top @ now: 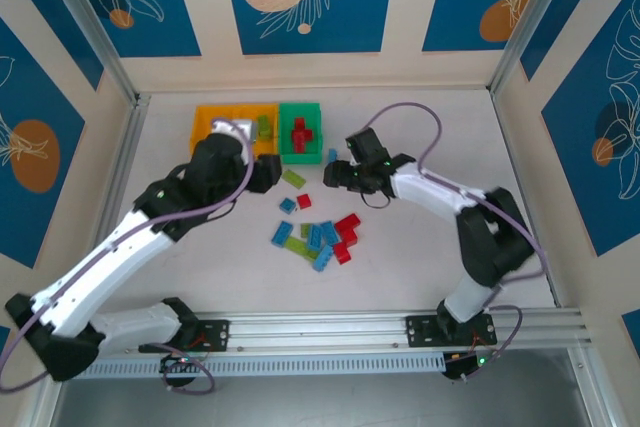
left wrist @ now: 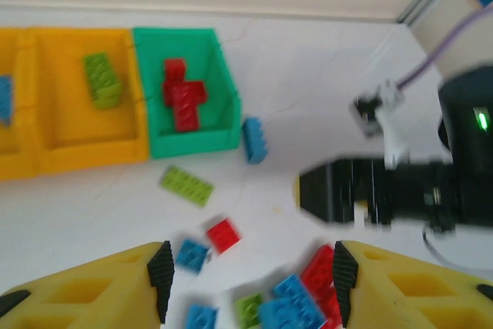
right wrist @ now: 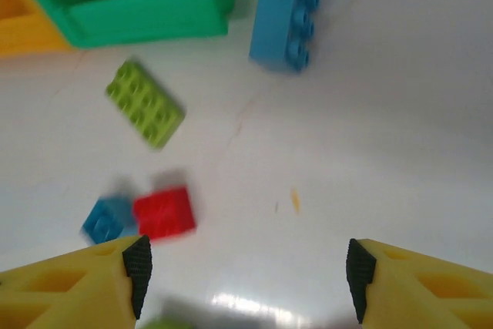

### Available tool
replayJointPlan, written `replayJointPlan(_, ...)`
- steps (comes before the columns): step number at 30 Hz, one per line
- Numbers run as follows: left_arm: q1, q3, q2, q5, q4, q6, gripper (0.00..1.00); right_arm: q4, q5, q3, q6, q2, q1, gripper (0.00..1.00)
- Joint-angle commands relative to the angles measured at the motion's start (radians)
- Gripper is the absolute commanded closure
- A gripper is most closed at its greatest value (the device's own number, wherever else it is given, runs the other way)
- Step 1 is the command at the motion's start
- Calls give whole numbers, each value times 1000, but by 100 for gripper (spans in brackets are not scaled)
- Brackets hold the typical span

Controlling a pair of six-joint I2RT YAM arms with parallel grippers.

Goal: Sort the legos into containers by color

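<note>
Left pincer [left wrist: 250,283] and right pincer [right wrist: 246,275] hover spread and empty, arms angled inward toward scattered legos [top: 322,237]

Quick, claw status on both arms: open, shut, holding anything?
Left claw: open, holding nothing.
Right claw: open, holding nothing.

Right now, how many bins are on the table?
3, joined in a row: green bin rightmost, orange-yellow bin in the middle, second orange-yellow bin leftmost, cut off by the left wrist view's edge.
</note>
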Motion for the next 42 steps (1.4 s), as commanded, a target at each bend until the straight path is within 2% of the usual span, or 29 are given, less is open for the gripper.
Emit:
replayJointPlan(1,7,-110,-74,-34,-78,7,43,20,101,121,-70,126,-8,30)
replayJointPlan(5,6,-158,-145,-76,-139,3,42,-8,167,264,-104,300,-11,30)
replayJointPlan(8,7,-170,-156,-114,-180,6,38,-14,167,325,-125,376,-18,32)
replayJointPlan(10,7,-177,-157,-119,-186,9,37,-32,167,355,-133,412,-25,39)
replayJointPlan(13,6,-182,-155,-114,-181,12,35,-39,163,355,-132,430,-31,55)
replayJointPlan(15,6,-174,-157,-114,-185,6,34,-39,176,329,-119,405,-32,65)
replayJointPlan(18,6,-134,-165,-128,-230,-19,32,-27,186,263,-96,320,-38,74)
replayJointPlan(20,7,-103,-188,-160,-271,-13,30,-36,146,225,-69,227,-44,83)
replayJointPlan(23,10,-37,-227,-234,-354,36,25,58,81,134,-68,65,-12,86)
replayJointPlan(26,10,12,-257,-311,-395,113,21,97,-39,157,-91,8,60,86)
replayJointPlan(29,11,-15,-292,-352,-343,250,18,121,-115,259,-114,67,145,86)
replayJointPlan(32,12,-108,-350,-353,-229,378,15,158,-106,392,-138,198,202,86)
replayJointPlan(36,16,-183,-391,-355,-166,407,14,194,-116,651,-160,429,212,86)
replayJointPlan(42,37,-219,-410,-379,-169,417,14,98,-223,1221,-284,827,240,84)
